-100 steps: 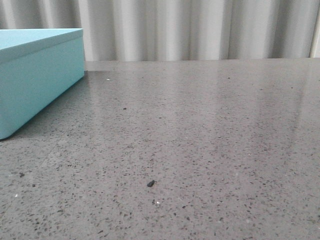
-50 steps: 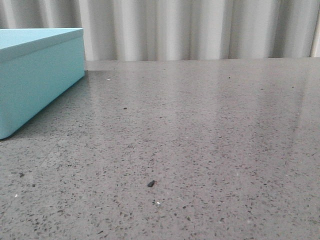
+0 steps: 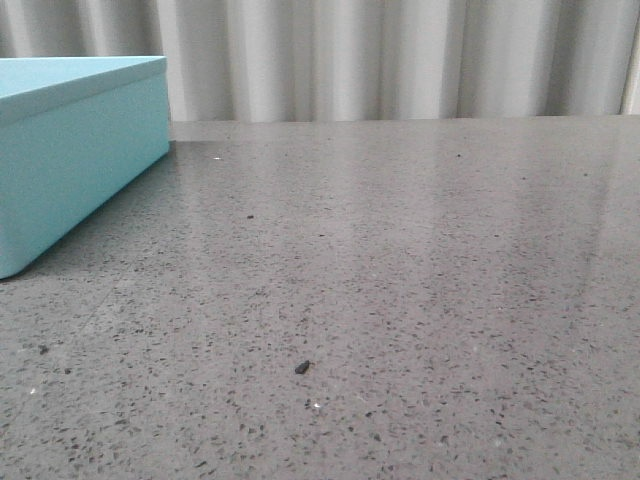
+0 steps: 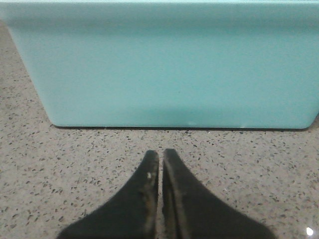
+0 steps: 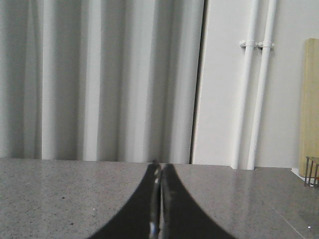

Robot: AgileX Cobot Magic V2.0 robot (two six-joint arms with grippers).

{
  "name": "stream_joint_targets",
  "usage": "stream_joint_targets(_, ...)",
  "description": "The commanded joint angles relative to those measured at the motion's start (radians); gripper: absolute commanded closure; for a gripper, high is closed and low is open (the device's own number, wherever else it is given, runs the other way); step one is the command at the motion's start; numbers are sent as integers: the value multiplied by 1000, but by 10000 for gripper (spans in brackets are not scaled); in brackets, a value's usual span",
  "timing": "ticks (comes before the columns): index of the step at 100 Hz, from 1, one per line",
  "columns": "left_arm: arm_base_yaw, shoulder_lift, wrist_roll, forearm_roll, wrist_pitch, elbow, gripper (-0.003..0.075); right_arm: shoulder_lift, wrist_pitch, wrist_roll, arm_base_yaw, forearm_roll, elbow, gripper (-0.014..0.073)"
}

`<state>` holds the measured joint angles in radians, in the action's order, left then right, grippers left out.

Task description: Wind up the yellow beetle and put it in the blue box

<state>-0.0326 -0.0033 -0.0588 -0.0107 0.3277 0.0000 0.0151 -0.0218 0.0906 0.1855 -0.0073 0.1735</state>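
The blue box (image 3: 70,150) stands on the grey speckled table at the far left of the front view. It fills the left wrist view (image 4: 164,64), where its plain side wall faces the camera. My left gripper (image 4: 160,153) is shut and empty, low over the table a short way from that wall. My right gripper (image 5: 159,165) is shut and empty, well above the table and pointing at a pleated curtain. The yellow beetle is out of view in all frames. Neither gripper shows in the front view.
A grey pleated curtain (image 3: 400,60) hangs behind the table's far edge. A small dark crumb (image 3: 301,368) lies on the table. In the right wrist view, white pipes (image 5: 259,84) run up a wall and a wooden board (image 5: 311,104) stands at the side.
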Motion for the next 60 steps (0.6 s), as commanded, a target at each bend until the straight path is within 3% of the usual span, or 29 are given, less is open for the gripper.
stream_joint_targets(1, 1, -34, -9, -1, -50, 25, 741, 11, -76, 10, 3, -7, 27, 655)
stream_joint_targets(30, 1, -34, -9, -1, -50, 25, 741, -5, -259, -18, 3, -7, -109, 655)
stream_joint_targets(43, 1, -32, -9, -1, -50, 25, 741, -46, -267, -56, 3, -7, -201, 655)
stream_joint_targets(60, 1, -32, -9, -1, -50, 25, 741, -46, 35, -56, 2, -17, -204, 655)
